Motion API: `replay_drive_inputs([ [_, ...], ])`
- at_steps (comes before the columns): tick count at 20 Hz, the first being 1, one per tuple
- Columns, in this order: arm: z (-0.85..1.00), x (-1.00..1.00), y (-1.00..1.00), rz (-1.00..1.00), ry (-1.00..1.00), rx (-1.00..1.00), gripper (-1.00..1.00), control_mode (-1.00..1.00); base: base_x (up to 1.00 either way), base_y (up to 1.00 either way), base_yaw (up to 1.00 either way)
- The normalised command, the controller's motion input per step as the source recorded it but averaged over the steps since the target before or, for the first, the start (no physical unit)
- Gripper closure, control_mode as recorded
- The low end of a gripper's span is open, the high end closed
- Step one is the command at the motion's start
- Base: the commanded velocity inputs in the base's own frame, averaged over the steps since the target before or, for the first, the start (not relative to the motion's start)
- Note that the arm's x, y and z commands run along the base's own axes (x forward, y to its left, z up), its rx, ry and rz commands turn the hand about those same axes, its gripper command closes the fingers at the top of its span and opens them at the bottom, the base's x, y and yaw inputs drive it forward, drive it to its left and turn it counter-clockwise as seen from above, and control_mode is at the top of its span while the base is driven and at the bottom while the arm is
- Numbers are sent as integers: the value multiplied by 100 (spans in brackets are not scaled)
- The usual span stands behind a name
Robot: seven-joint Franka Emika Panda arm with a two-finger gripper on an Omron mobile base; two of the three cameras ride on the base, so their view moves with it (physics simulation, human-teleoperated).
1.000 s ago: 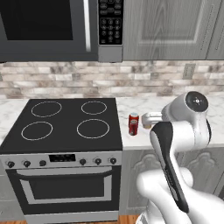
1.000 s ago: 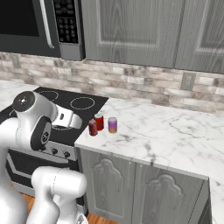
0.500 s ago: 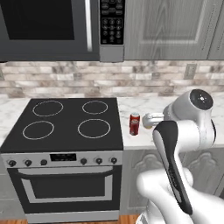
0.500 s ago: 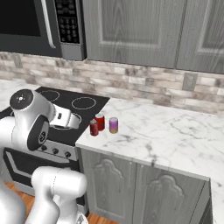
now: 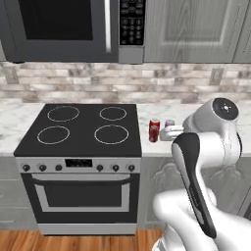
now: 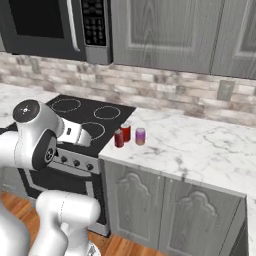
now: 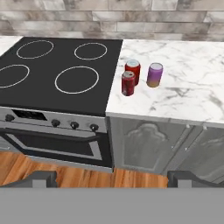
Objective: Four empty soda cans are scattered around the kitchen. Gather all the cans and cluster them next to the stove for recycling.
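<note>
Three cans stand clustered on the white marble surface (image 7: 183,94) just right of the stove (image 7: 61,74) in a grey-cabinet kitchen. Two are red soda cans: the front can (image 7: 128,83) sits nearest the surface's front edge, and the rear can (image 7: 133,69) stands just behind it, close enough that they look to be touching. A purple can (image 7: 155,75) stands just beside them on the side away from the stove. All three are upright. The right base view shows the same group, front red can (image 6: 119,138), rear red can (image 6: 125,132) and purple can (image 6: 140,136), near the cooktop's edge. The robot's hand (image 7: 112,177) hangs in front of the cabinets, well back from the cans, its fingers (image 7: 41,178) spread wide and holding nothing. A microwave (image 5: 73,29) is mounted above the stove.
</note>
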Motion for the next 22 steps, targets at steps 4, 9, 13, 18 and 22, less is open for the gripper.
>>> replay_drive_inputs([
  [4, 0, 0, 0, 0, 0, 0, -100, 100, -78, 58, 17],
  [9, 0, 0, 0, 0, 0, 0, -100, 100, -82, 52, 15],
  [13, 0, 0, 0, 0, 0, 0, -100, 100, -32, 61, 38],
  [18, 0, 0, 0, 0, 0, 0, -100, 100, -15, 26, 50],
  [22, 0, 0, 0, 0, 0, 0, -100, 100, -11, 19, 50],
])
